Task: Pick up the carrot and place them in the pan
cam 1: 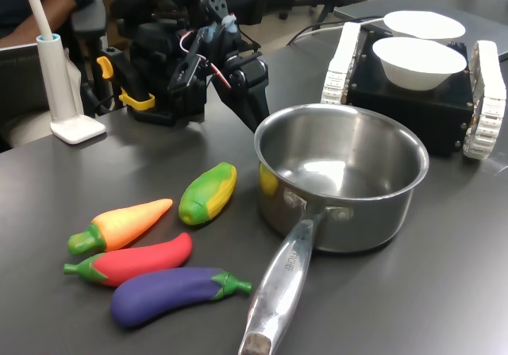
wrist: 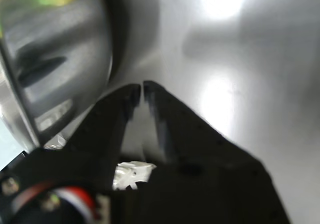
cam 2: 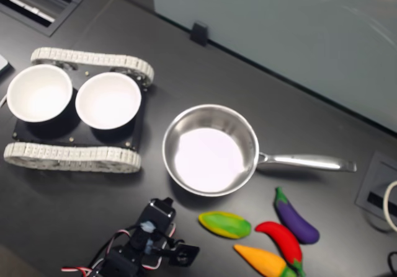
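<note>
The gripper [wrist: 141,87] is clenched, its two black fingertips nearly touching with nothing between them, as the wrist view shows. It hangs low over the dark table [cam 1: 444,275], just beside the outer wall of the pan [wrist: 55,68]. In the first exterior view the arm [cam 1: 190,45] stands behind the pan [cam 1: 341,176], with the gripper [cam 1: 258,117] pointing down close to the pan's far rim on the first exterior view's left.

The carrot [cam 1: 119,225] lies on the table, well apart from the gripper, near the first exterior view's left edge. It lies just beside the red chilli toy [cam 1: 135,261], with the purple aubergine toy [cam 1: 171,291] in front of that and the corn toy [cam 1: 208,193] between the carrot and the pan. In the second exterior view the carrot [cam 2: 263,259] lies at the bottom edge, below the pan [cam 2: 211,150], which holds nothing. Two white bowls [cam 2: 74,97] sit on a tracked black base [cam 2: 77,144] to the second exterior view's left.
</note>
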You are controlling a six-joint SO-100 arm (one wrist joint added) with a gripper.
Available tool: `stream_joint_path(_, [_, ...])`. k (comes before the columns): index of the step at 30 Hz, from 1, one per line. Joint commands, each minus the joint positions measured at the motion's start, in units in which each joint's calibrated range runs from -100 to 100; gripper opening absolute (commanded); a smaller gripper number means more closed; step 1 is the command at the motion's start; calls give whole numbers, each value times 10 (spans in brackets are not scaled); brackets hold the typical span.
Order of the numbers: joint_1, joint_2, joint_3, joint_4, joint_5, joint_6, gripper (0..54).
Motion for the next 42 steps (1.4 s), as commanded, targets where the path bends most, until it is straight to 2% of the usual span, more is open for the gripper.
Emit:
stream_joint_path(1, [11, -8, -73, 16, 0, 3, 1])
stream_joint_path(9, [27, 3, -104, 28, 5, 2, 1])
stream_joint_path(18, [88, 34, -155, 37, 6, 2, 1])
stream_joint_path(28, [96, 24, -202, 68, 3, 2, 1])
stream_joint_path(42, [134, 52, -259, 66, 0, -3, 1])
